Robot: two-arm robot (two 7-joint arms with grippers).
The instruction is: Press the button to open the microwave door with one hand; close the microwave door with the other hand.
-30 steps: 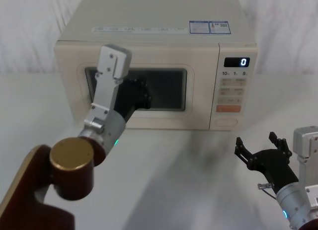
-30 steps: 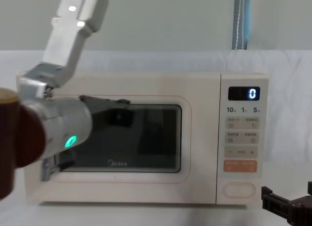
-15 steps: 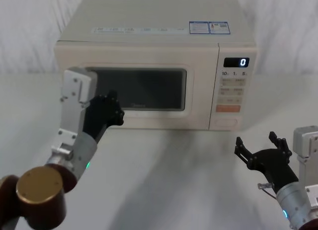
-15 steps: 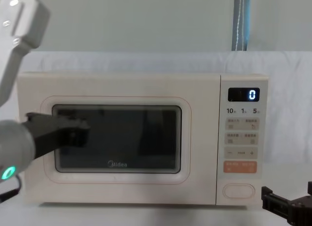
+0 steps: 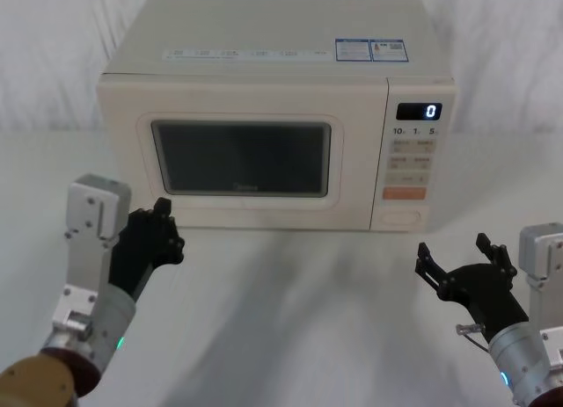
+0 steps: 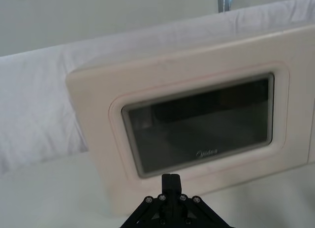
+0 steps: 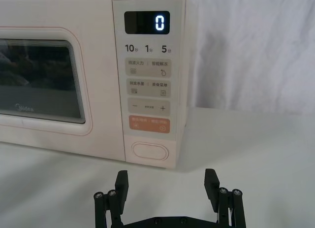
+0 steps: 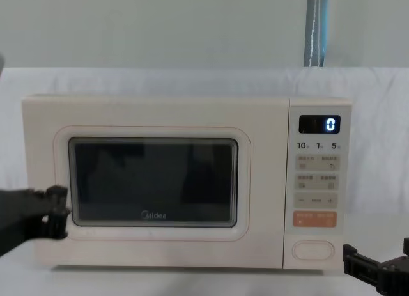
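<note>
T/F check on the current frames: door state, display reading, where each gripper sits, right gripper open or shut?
1. The microwave door is shut flush with the microwave. True.
2. The display reads 5. False: it reads 0.
3. The right gripper is pressing the button. False: it sits apart from the button, open, low in front of the panel.
4. The left gripper is off the door, near its lower left corner. True.
5. The orange key sits below the button. False: it is above it.
</note>
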